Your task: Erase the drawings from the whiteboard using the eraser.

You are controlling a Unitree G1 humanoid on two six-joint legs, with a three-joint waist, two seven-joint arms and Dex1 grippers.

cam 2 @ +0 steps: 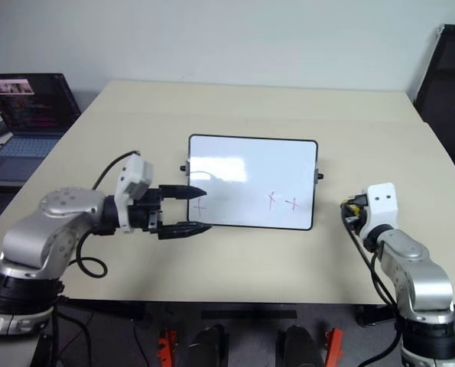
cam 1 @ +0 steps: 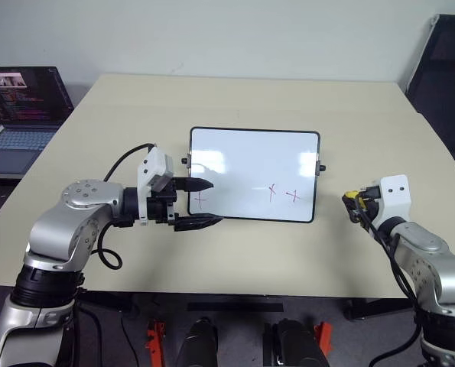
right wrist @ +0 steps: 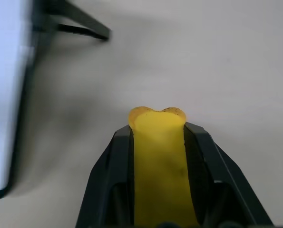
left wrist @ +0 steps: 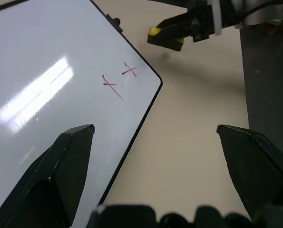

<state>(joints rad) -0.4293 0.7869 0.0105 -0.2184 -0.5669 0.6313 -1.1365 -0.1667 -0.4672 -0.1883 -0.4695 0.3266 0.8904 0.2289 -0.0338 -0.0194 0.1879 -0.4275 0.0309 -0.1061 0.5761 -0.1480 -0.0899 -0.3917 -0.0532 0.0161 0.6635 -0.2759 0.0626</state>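
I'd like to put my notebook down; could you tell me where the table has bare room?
The table is bare behind the whiteboard and along the near edge. It is crowded at the board's left, where the open left gripper hovers, and right, where the right gripper holds the eraser.

The whiteboard (cam 1: 254,174) lies mid-table (cam 1: 235,260) — a laptop (cam 1: 21,115) off its left edge, eraser (cam 1: 352,196) right of it.

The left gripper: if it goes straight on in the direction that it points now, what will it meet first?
Probably the whiteboard. The left gripper points across the board's near left corner, its open fingers astride that edge, so the lower finger may meet the black frame first. Its height above the board is unclear.
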